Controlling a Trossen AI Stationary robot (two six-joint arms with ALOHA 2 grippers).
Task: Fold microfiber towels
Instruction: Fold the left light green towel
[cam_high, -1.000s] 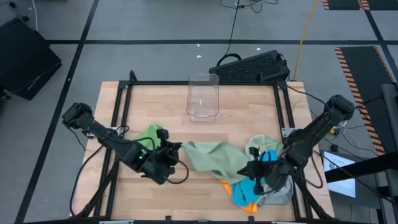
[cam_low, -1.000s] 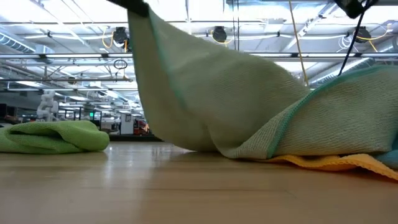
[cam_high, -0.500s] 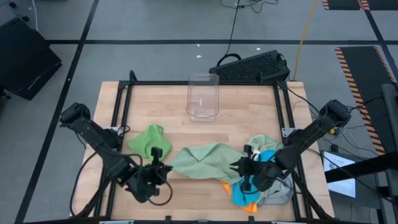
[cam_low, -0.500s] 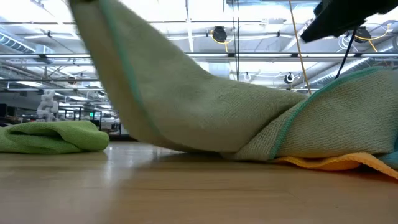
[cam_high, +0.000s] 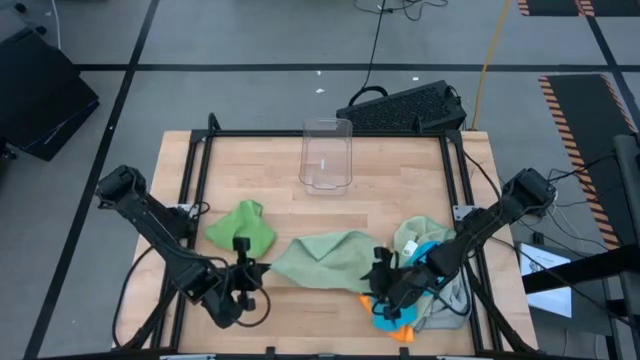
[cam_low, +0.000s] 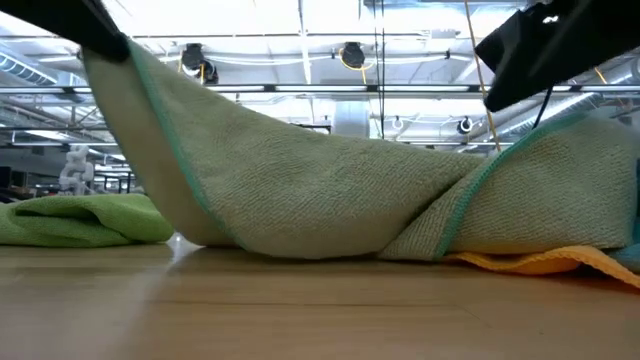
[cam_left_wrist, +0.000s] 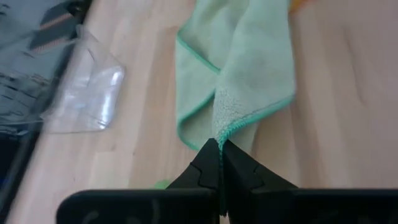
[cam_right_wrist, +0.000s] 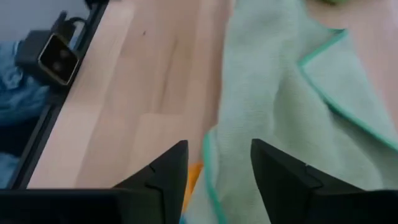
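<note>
The sage green towel (cam_high: 322, 260) is lying stretched across the lower middle of the high view, its left corner lifted and its right end trailing into the heap of cloths at the lower right. In the low view the same sage green towel (cam_low: 300, 190) is rising from the wood to a peak at the upper left of the frame, its teal hem running down the slope. The left gripper (cam_high: 247, 274) is sitting at the lower left of the high view with its jaws together, clamped on that corner; the left wrist view is showing the left gripper (cam_left_wrist: 219, 148) pinching the hem, with the cloth hanging away above it. The right gripper (cam_high: 383, 284) is hovering over the towel's right end in the lower right of the high view, and in the right wrist view the right gripper (cam_right_wrist: 219, 163) is showing its jaws apart with the cloth lying between them, not gripped. Under that end the orange towel (cam_high: 397, 326) and the blue towel (cam_high: 388, 312) are peeking out, and the light grey towel (cam_high: 450, 300) is lying beside them. The bright green towel (cam_high: 241, 226) is resting bunched at centre left, apart from the rest. The clear plastic bin (cam_high: 327, 155) is standing at upper centre on the wooden table (cam_high: 400, 180).
</note>
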